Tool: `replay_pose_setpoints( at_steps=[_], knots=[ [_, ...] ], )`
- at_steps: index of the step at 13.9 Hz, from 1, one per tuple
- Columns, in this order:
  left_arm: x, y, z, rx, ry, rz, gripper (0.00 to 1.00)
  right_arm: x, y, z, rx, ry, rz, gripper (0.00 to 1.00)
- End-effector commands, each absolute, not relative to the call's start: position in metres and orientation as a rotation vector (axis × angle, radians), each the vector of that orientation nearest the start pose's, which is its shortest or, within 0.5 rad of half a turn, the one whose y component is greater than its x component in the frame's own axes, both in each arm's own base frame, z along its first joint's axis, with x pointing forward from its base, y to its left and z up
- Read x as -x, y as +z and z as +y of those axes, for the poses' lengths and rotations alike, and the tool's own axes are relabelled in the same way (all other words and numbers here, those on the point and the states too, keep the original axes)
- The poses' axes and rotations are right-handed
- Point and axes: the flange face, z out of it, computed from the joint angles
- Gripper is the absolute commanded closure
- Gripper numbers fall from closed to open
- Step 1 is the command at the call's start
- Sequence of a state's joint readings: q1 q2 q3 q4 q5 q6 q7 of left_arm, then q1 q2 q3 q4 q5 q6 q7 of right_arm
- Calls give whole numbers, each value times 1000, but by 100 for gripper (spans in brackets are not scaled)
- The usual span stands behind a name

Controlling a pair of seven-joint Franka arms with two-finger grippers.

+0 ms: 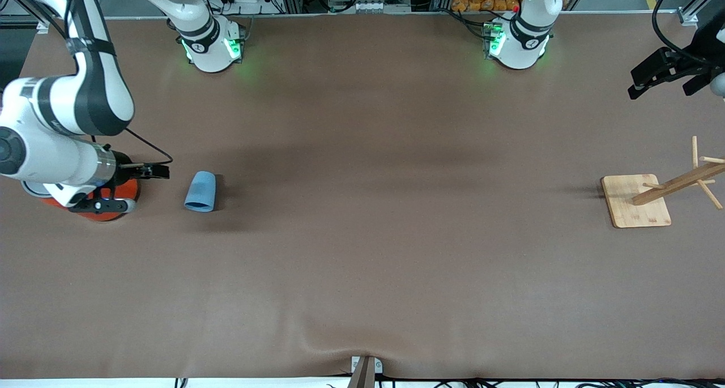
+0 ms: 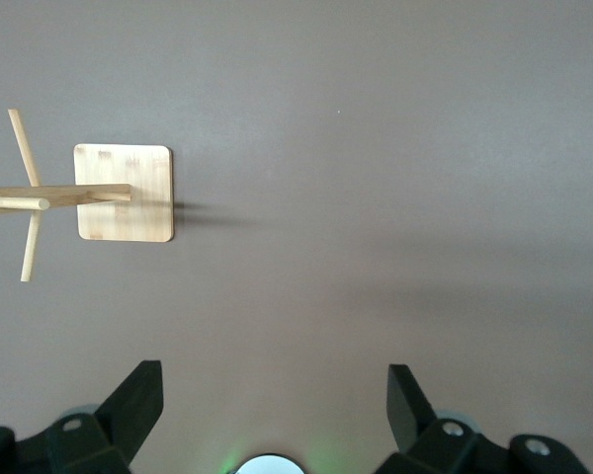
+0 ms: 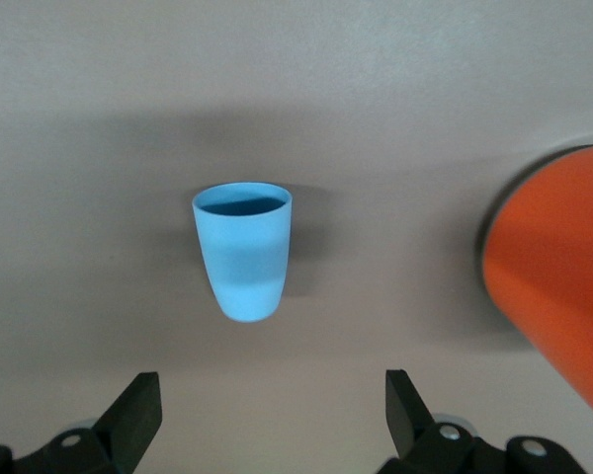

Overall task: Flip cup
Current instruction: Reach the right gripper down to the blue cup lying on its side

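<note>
On the brown surface (image 1: 362, 252), toward the right arm's end, the cup (image 1: 200, 191) lies on its side, its long axis running toward the front camera and its wider end nearer that camera. The right gripper (image 1: 161, 171) hangs over the orange can (image 1: 96, 204) just beside it, jaws wide and empty. The left gripper (image 1: 660, 76) waits well apart near the wooden rack (image 1: 637, 201), jaws wide too.

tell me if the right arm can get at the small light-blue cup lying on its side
Probably yes. The right claw is open, beside the small light-blue tapered cup, with only bare brown table cover between them. The big orange can sits under the arm, off to one side of that path.
</note>
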State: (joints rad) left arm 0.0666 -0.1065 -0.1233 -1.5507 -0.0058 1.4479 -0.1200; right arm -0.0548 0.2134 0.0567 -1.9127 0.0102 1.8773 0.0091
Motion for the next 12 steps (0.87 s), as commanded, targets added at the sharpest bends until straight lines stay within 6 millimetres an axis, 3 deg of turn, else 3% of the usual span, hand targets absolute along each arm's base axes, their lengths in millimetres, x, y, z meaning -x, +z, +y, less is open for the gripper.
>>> replay_pose_setpoints(
  at_steps=[1, 3, 7, 12],
  knots=[
    [-507, 681, -31, 3134, 0, -81, 0, -559, 324, -2, 3075, 348, 59, 0],
    [-507, 681, -32, 3134, 0, -79, 0, -556, 294, 1, 3028, 331, 115, 0],
    [-507, 680, -31, 3134, 3, -79, 0, -562, 253, 5, 3024, 305, 115, 0],
    [-507, 680, -32, 3134, 3, -77, 0, -564, 224, 6, 3028, 271, 115, 0]
  ],
)
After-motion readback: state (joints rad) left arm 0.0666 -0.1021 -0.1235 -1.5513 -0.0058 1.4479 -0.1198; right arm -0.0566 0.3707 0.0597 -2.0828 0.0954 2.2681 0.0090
